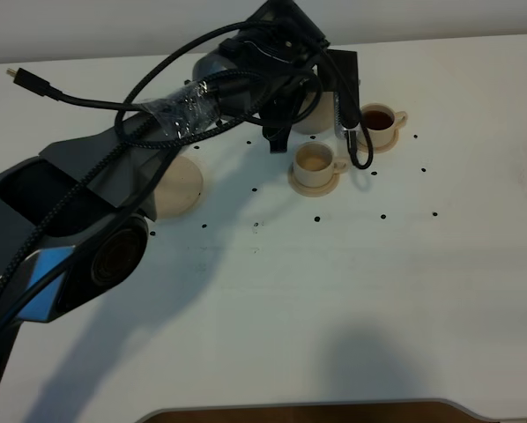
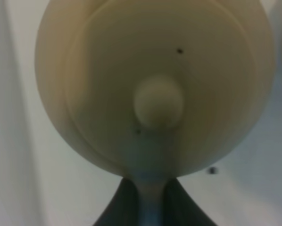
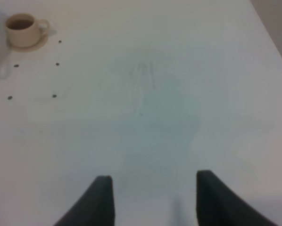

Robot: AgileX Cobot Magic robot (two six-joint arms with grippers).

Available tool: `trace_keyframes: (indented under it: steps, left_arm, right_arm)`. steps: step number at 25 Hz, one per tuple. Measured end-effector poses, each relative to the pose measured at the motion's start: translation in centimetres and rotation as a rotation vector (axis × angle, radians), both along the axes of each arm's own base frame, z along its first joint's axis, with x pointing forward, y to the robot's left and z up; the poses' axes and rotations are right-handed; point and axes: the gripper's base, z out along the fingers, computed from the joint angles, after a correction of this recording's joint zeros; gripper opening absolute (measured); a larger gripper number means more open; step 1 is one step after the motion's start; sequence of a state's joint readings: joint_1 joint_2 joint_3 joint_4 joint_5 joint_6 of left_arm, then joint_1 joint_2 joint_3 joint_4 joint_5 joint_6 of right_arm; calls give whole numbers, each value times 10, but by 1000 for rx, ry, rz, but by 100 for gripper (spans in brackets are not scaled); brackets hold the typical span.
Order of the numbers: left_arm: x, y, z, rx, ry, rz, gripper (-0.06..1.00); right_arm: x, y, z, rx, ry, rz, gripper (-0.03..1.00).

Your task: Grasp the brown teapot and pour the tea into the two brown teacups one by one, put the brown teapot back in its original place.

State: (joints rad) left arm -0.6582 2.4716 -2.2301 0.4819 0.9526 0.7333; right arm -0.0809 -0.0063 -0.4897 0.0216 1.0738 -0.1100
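Note:
My left gripper (image 1: 292, 110) is shut on the loop handle of the brown teapot (image 1: 319, 115), which the arm mostly hides at the back of the table. In the left wrist view the teapot (image 2: 155, 84) fills the frame, lid knob toward the camera, and the left gripper (image 2: 150, 190) clamps its handle. Two brown teacups stand on small saucers just in front of it. The nearer teacup (image 1: 315, 159) looks pale inside and the right-hand teacup (image 1: 378, 119) holds dark tea. The wide round saucer (image 1: 177, 187) lies bare to the left. My right gripper (image 3: 153, 197) hangs open over bare table, far from a teacup (image 3: 20, 29).
Black cables (image 1: 96, 104) loop over the left arm and hang down beside the right-hand cup. Small black dots (image 1: 382, 216) mark the white tabletop (image 1: 352, 291). The right arm does not show in the exterior view.

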Motion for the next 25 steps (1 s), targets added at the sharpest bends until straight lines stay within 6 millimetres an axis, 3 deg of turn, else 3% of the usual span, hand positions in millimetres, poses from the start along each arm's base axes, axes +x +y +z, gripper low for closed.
trace_keyframes:
  steps: [5,10,13,19,25]
  left_arm:
    - [4,8,-4,-136,78,112,13]
    - [6,18,-3,-164,121,160,13]
    - [0,22,11,-149,146,183,13]
    - [-17,35,64,-158,163,219,13]
    - [-21,47,84,-228,197,229,13]
  right_arm:
    - [0,0,0,0,0,0,40]
    - [0,0,0,0,0,0,40]
    - [0,0,0,1,0,0,40]
    - [0,0,0,1,0,0,40]
    - [0,0,0,1,0,0,40]
